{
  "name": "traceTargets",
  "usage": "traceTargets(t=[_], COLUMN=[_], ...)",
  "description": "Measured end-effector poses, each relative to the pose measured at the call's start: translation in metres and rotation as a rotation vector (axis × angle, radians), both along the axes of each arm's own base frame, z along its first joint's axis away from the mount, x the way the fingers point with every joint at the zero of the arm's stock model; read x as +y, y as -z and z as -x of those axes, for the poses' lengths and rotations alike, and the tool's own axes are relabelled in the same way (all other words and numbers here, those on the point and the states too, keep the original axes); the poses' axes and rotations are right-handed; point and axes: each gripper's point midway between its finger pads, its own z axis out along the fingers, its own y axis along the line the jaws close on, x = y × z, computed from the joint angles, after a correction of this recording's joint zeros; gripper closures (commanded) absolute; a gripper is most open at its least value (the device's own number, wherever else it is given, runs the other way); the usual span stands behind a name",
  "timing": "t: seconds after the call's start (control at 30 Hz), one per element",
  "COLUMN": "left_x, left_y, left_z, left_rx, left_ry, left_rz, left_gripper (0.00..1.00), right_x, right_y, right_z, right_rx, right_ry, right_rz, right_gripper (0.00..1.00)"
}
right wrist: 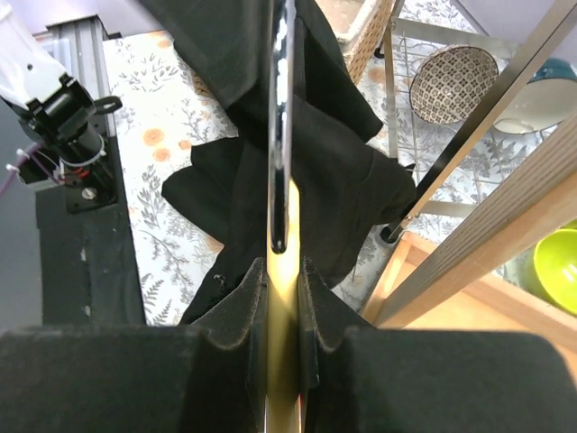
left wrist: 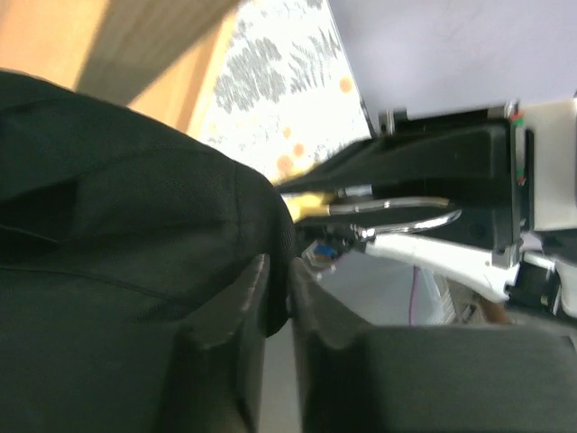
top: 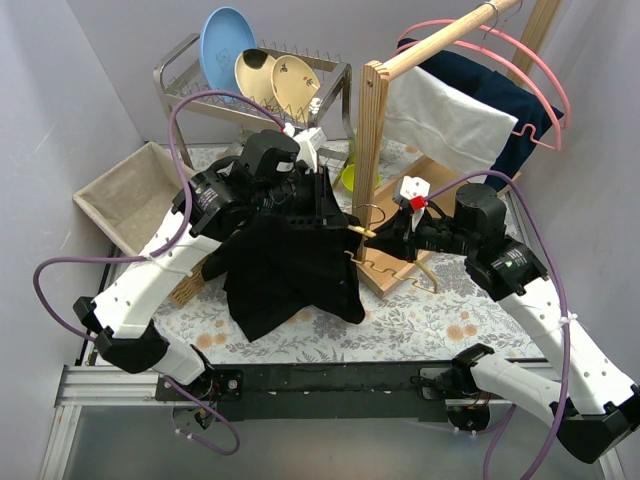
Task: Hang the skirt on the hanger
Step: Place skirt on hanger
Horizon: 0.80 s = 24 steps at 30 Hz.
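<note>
Right gripper (right wrist: 282,271) fingers are closed on the hanger (right wrist: 281,325), which points edge-on at the skirt (top: 285,265). Left gripper (left wrist: 278,275) is clamped on a fold of the black cloth. The skirt hangs lifted, and its lower part drapes onto the table (top: 420,335) beside the rack (top: 370,150). To do this step well, I judge the left should keep the top edge taut and level while the right slowly feeds the hanger's end in, watching that the fabric neither bunches nor slips.

Bright, even light; left wrist view blurred and overexposed.
</note>
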Motion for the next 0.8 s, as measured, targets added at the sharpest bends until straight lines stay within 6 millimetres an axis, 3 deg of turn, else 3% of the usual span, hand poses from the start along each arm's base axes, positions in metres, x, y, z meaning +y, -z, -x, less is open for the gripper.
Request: traceTargets(t=[0.03,0.17,0.27,0.4,0.57,0.67,0.8], left_x=[-0.001,-0.004,-0.002,0.021,0.075,0.096,0.087], left_y=[0.002,0.014,0.01,-0.019,-0.069,-0.072,-0.04], left_z=[0.002,0.016,0.023,0.034,0.059,0.069,0.059], left_rx=[0.004,0.026,-0.01,-0.145,-0.44,-0.587,-0.702], left_ry=[0.016,0.104,0.149,0.161,0.155,0.183,0.299], left_rz=[-0.001,-0.019,-0.019,0.015,0.089,0.075,-0.034], left_gripper=[0.65,0.39,0.25,0.22,0.21,0.2,0.18], right_x=[0.0,0.0,0.0,-0.002,-0.005,-0.007,-0.011], right_y=[0.0,-0.001,-0.002,-0.006,-0.009,-0.007,0.0], right_z=[0.0,0.002,0.002,0.007,0.016,0.02,0.028], right_rx=[-0.01,-0.044,-0.057,-0.084,-0.126,-0.158,-0.188], right_ry=[-0.008,-0.037,-0.047,-0.065,-0.098,-0.125,-0.165], right_rz=[0.002,0.006,0.007,-0.003,-0.012,0.002,0.035], right_gripper=[0.99,0.99,0.99,0.99,0.99,0.99,0.99])
